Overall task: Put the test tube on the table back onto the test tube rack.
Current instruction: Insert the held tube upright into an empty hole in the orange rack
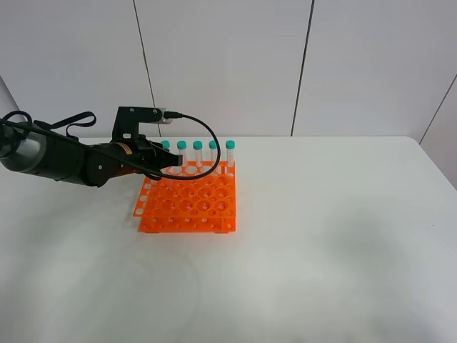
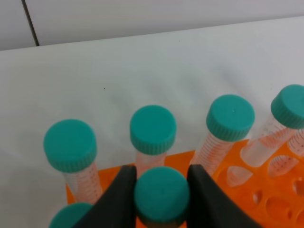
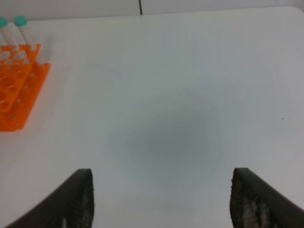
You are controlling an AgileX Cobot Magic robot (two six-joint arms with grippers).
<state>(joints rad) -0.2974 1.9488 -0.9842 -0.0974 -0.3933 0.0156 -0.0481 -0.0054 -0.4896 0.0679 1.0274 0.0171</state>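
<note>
Clamping the upright test tube (image 2: 161, 194) by its cap, left gripper (image 2: 161, 190) stands over the test tube rack (image 1: 189, 204); right gripper (image 3: 161, 199) gapes idle.

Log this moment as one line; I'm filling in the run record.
left gripper: shut on test tube over test tube rack | right gripper: open, empty above table | tube not released

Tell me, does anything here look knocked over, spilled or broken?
Nothing stands out. The capped tubes stand upright in the orange rack, the left gripper pinches one tube's cap, and the white table shows no spill.
</note>
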